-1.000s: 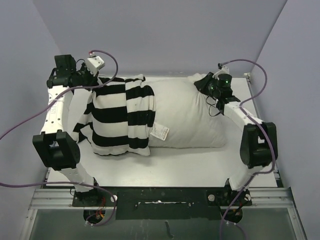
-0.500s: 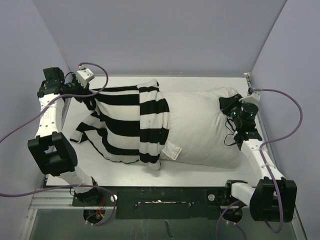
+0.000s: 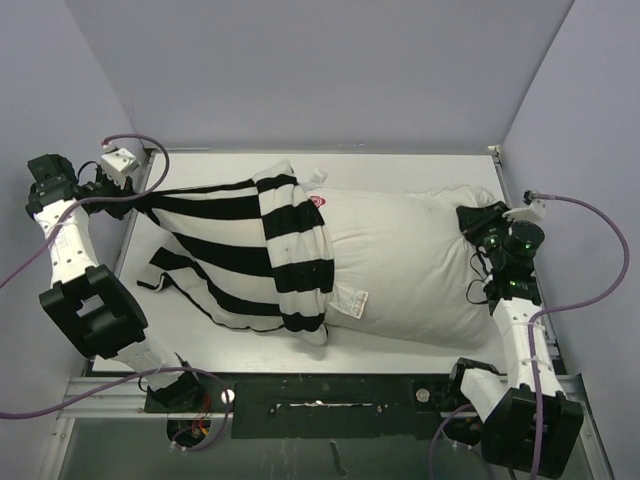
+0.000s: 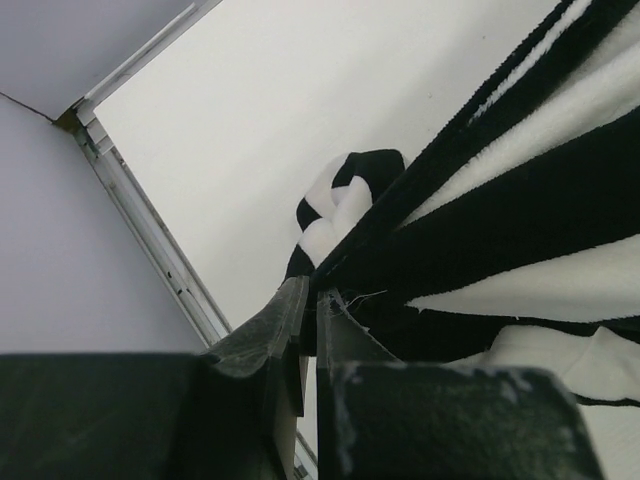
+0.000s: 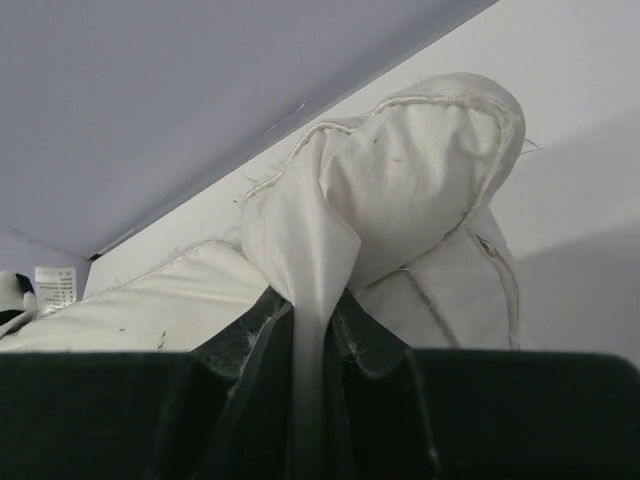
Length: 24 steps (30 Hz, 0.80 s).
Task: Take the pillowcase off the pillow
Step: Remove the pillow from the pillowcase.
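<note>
The black and white striped pillowcase (image 3: 235, 250) covers only the left end of the white pillow (image 3: 400, 255) and is stretched out to the left. My left gripper (image 3: 138, 200) is shut on the pillowcase's far left corner, seen taut in the left wrist view (image 4: 500, 200). My right gripper (image 3: 472, 222) is shut on the pillow's right end; in the right wrist view a fold of the white pillow (image 5: 400, 170) is pinched between the fingers. A small printed label (image 3: 350, 302) shows at the pillow's near edge.
The white table (image 3: 400, 170) is enclosed by grey walls at the back and both sides. A metal rail (image 4: 150, 230) runs along the table's left edge close to my left gripper. Purple cables loop off both arms.
Both arms have pulled apart: the left gripper moved left and nearer with the pillowcase corner, the right gripper moved right and nearer with the pillow. More white pillow is uncovered.
</note>
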Tool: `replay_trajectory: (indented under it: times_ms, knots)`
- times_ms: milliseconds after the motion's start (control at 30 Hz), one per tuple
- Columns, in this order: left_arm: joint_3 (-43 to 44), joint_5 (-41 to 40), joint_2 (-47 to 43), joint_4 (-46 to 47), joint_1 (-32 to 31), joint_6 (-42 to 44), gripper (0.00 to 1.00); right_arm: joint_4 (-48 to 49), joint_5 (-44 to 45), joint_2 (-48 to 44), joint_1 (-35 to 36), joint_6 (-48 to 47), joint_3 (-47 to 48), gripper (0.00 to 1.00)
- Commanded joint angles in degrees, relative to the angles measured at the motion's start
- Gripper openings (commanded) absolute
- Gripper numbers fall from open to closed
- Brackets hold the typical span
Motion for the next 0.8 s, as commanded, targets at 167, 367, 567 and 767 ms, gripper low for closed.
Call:
replay_trajectory:
  times_ms: [167, 367, 567, 767]
  knots:
    - [5.47, -20.77, 2.97, 17.87, 7.03, 4.47, 0.0, -8.1, 22.04, -1.74, -12.1, -3.81, 2.61, 0.0]
    - [7.58, -27.28, 6.62, 21.03, 6.94, 3.13, 0.0, -12.04, 25.56, 1.38, -13.15, -7.05, 7.04, 0.0]
    - [8.53, -7.57, 4.1, -3.71, -0.18, 10.2, 0.64, -9.79, 12.69, 11.6, -10.34, -7.85, 10.95, 0.0]
    - [-7.48, -3.45, -5.63, -11.14, -22.16, 19.29, 0.98, -9.75, 15.3, 16.71, -3.38, -11.52, 12.45, 0.0]
